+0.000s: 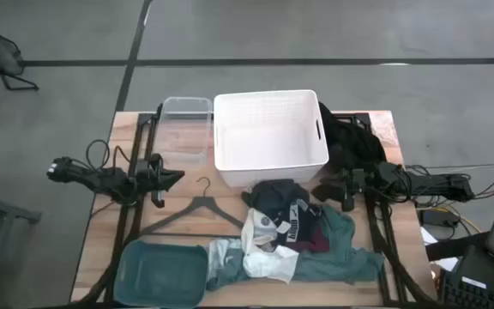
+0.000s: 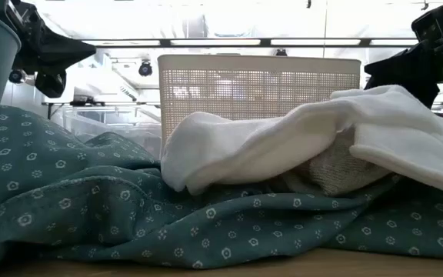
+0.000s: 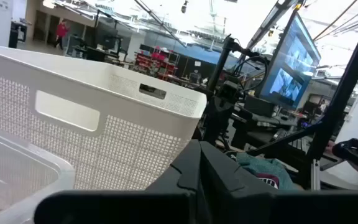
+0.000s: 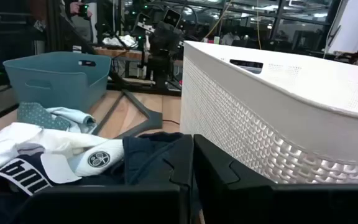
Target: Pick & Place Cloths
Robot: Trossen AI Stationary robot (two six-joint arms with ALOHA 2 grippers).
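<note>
The cloths lie in a heap at the table's near middle: a teal-green patterned one point(image 1: 341, 257) point(image 2: 129, 200) at the bottom, white ones point(image 1: 268, 257) point(image 2: 283, 146) on top of it, a black one with white print point(image 1: 281, 202) point(image 4: 36, 174) and a small maroon one point(image 1: 316, 236). My left gripper point(image 1: 177, 178) point(image 3: 197, 168) is shut and hovers level at the table's left, pointing at the white basket. My right gripper point(image 1: 320, 190) point(image 4: 192, 162) is shut and level at the right, just beside the black printed cloth, with nothing between its fingers.
A white perforated basket point(image 1: 270, 137) stands at the far middle, with a clear bin point(image 1: 185, 129) to its left. A teal bin point(image 1: 163, 273) sits at the near left. A black hanger point(image 1: 197, 210) lies beside the heap. Dark fabric point(image 1: 350, 142) is piled right of the basket.
</note>
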